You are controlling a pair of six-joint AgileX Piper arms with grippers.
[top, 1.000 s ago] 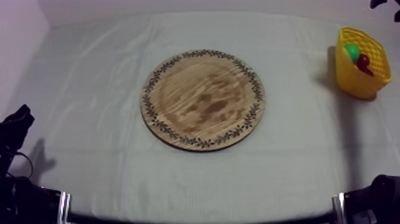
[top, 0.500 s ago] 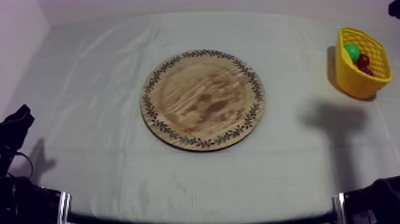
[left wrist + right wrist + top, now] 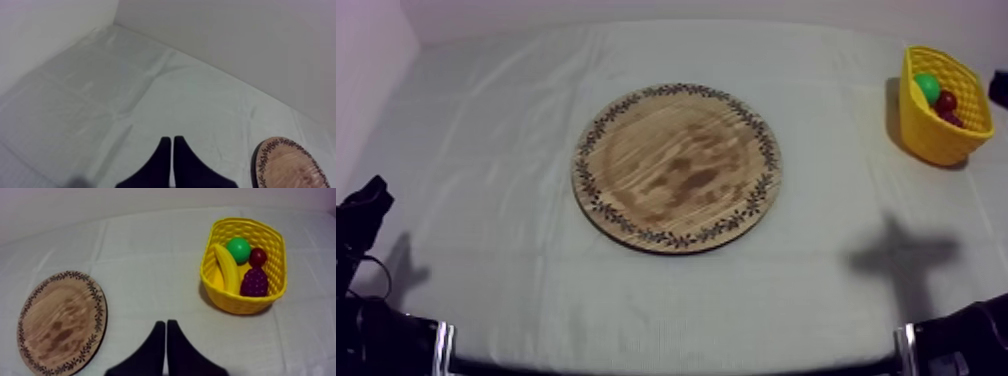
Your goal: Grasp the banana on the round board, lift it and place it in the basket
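Both pairs of jaws pressed together, empty | banana [image 3: 226, 268] lies in basket [image 3: 240, 305] | board [image 3: 676, 166] bare | task looks done; next: rest arms.

Banana [image 3: 226, 268] (yellow, curved) in yellow basket [image 3: 239, 306]

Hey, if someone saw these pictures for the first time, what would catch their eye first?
First the bright yellow basket at the right side of the table, holding the banana, a round green fruit, a small red fruit and purple grapes. Next the round wooden board with its patterned rim, bare in the middle of the cloth. The left pincer and right pincer are shut on nothing.
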